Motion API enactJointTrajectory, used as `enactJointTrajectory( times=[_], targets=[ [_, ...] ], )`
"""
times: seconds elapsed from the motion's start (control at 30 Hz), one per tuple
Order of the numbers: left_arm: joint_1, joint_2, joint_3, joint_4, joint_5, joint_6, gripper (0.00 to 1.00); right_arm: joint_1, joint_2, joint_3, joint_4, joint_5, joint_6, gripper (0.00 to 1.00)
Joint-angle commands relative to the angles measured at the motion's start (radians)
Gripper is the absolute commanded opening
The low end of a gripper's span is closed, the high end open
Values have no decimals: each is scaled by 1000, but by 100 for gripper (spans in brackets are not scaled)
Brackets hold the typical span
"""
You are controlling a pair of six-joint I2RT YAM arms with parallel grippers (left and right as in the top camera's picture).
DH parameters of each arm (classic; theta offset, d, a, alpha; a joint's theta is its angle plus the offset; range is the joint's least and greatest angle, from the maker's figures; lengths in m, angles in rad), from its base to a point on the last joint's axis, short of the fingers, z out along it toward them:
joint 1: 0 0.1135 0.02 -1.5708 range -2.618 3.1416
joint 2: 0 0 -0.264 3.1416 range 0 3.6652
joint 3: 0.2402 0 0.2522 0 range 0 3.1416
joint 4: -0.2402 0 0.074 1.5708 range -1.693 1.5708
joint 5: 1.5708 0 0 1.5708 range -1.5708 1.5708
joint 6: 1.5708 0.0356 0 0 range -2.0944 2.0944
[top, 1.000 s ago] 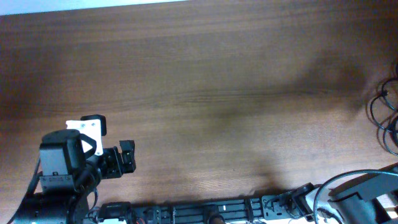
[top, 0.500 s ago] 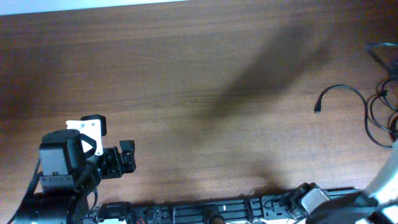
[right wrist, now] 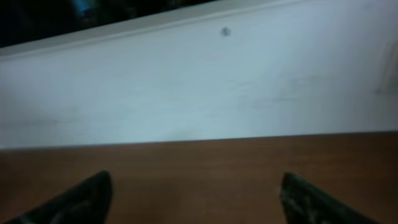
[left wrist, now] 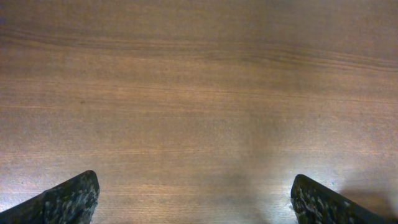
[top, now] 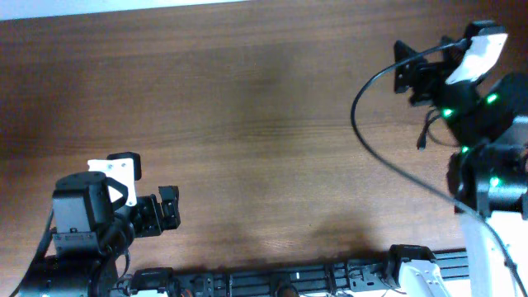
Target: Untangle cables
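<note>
1. The right gripper [right wrist: 196,186] has its fingers well apart with nothing between them. It sits at the far right of the scene, aimed at the far edge of the surface [top: 247,99] and the pale wall beyond.
2. The left gripper [left wrist: 193,183] is also spread wide and empty, over bare wood at the near left.
3. The cables [top: 422,139] are at the right. From overhead only a short thin cord with a small plug shows, on the near side of the right gripper and close beside that arm.
4. The rest of the bundle is probably hidden under the right arm, so I cannot tell how it is looped.
5. Neither wrist view shows a cord, and no gripper touches one.
6. Progress looks early: no separated, laid-out cable is in view, so the untangling seems to remain undone.
7. The thick black lead arcing off the right arm is robot wiring, not part of the task.
</note>
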Motion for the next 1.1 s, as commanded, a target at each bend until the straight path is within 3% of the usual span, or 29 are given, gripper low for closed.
enactJointTrajectory(
  times=[0.0,0.27,0.57,1.07],
  targets=[
    [3,-1,8,2,-8,13,99,83,-93,5,-39,332,49,78],
    [3,-1,8,2,-8,13,99,83,-274,-18,-153,332,46,76],
    [3,-1,8,2,-8,13,99,83,-507,-232,-139,332,47,75],
    [3,-1,8,2,-8,13,99,83,-719,-709,169,324,47,76]
  ],
)
